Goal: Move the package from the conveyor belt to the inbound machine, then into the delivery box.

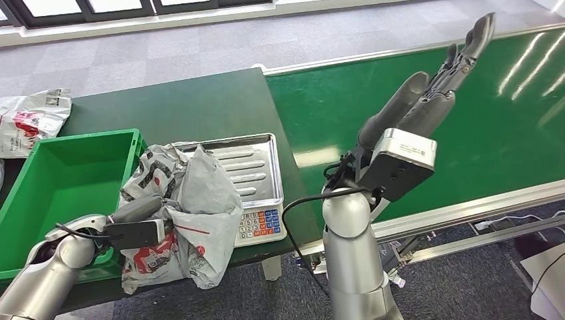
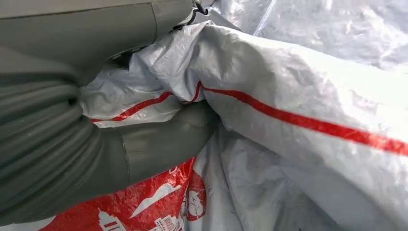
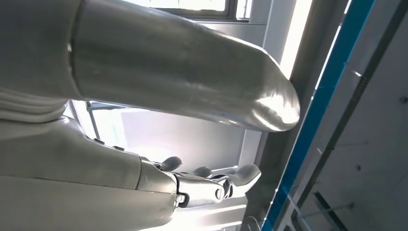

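A crumpled grey package (image 1: pixel 193 207) with red and black print hangs over the left part of the scale's steel pan (image 1: pixel 256 167) and down past the table's front edge. My left hand (image 1: pixel 136 220) grips its left side; in the left wrist view the thumb (image 2: pixel 159 144) presses into the grey plastic of the package (image 2: pixel 298 110) beside a red stripe. My right hand (image 1: pixel 440 80) is raised high over the green conveyor belt (image 1: pixel 426 127), its fingers (image 3: pixel 211 185) stretched out and holding nothing. The green delivery box (image 1: pixel 46 193) stands left of the package.
The scale's keypad (image 1: pixel 260 223) faces the table's front edge. Another printed bag (image 1: pixel 30 120) lies at the far left of the dark green table (image 1: pixel 186 107). The belt's metal rail (image 1: pixel 466 207) runs along its near side.
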Motion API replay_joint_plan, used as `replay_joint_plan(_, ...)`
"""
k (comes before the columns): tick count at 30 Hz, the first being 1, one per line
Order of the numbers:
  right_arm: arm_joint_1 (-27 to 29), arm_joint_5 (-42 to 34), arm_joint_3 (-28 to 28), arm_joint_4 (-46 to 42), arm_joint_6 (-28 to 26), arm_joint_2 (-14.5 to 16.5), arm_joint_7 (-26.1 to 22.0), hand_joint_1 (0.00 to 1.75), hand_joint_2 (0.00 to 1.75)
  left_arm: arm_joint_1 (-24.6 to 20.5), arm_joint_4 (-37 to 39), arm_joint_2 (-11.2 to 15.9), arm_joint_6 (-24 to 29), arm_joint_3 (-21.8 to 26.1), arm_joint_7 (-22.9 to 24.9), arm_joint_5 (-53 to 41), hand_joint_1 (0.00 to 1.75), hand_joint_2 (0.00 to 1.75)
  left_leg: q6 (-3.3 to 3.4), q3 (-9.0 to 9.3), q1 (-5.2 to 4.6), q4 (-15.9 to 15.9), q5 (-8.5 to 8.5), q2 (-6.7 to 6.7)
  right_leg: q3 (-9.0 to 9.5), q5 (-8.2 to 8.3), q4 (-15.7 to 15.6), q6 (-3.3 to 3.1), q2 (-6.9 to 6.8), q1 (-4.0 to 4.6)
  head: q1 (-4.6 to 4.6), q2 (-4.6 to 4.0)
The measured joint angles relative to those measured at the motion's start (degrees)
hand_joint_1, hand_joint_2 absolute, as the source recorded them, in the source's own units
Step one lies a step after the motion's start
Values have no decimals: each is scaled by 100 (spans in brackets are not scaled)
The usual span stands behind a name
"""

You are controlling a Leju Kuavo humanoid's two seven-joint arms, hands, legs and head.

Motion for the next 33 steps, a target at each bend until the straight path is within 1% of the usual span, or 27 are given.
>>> replay_joint_plan(2,-2,19,10,54,0,1,20,0,0,86,-154,31,-84,37,-140,303,175,175,0,0,0,0,0,0,0,0,0,0,0,0,-1,0)
replay_joint_plan(4,-1,23,14,102,0,1,19,0,0,229,-441,33,-169,154,-269,920,175,175,0,0,0,0,0,0,-2,0,0,0,1,0,-1,0)
replay_joint_plan(6,1,23,15,140,0,1,-8,0,0,385,-818,-5,-201,392,-335,1634,175,175,0,-2,-1,1,0,-3,-3,0,0,1,-2,0,0,0)
replay_joint_plan(8,1,28,15,164,0,1,-32,0,0,475,-1119,-72,-200,661,-355,2030,175,175,0,-5,-1,1,0,-8,-2,-1,0,2,-7,-1,1,0)
replay_joint_plan(11,2,48,15,183,0,1,-49,0,0,532,-1410,-146,-200,966,-356,2130,175,175,1,-5,-1,1,0,-5,-5,-1,0,2,-5,-1,0,0)
replay_joint_plan(16,3,81,15,187,0,1,-43,0,0,543,-1674,-275,-315,1401,-357,2159,175,175,0,-5,0,1,1,-8,-6,-1,0,2,-6,-1,-1,0)
replay_joint_plan(24,3,170,13,187,-1,1,48,0,0,575,-1905,-438,-500,1667,-355,2254,175,175,-1,-6,-1,1,1,-8,-6,-1,0,1,-5,-1,1,0)
replay_joint_plan(26,3,213,11,186,-1,1,79,0,0,582,-1941,-470,-450,1716,-313,2160,175,175,-1,-6,-1,1,1,-8,-6,-1,0,2,-5,-1,1,0)
replay_joint_plan(27,4,242,9,185,-1,1,99,0,0,583,-1946,-481,-332,1738,-243,1996,175,175,-1,-4,-2,2,1,-8,-9,-1,0,2,-4,-1,0,0)
replay_joint_plan(28,9,293,0,175,-1,0,132,0,0,562,-1923,-490,-82,1752,-90,1681,175,175,-1,-4,-2,3,1,-7,-13,-1,-1,2,-3,-1,-1,0)
replay_joint_plan(29,17,362,-22,144,-1,0,170,0,0,485,-1817,-507,344,1728,193,1186,175,175,1,-6,-2,4,3,-7,-16,-1,-2,2,-4,-1,0,0)
replay_joint_plan(30,29,437,-55,95,-2,0,203,0,0,351,-1615,-529,987,1668,671,464,175,175,2,-9,-2,6,7,-9,-20,1,-3,3,-7,-1,0,0)
replay_joint_plan(33,64,559,-160,-53,-7,1,234,0,0,-192,-691,-657,3602,1376,2891,-2807,175,175,2,-24,-2,6,18,8,-34,23,-2,-7,2,-1,0,0)
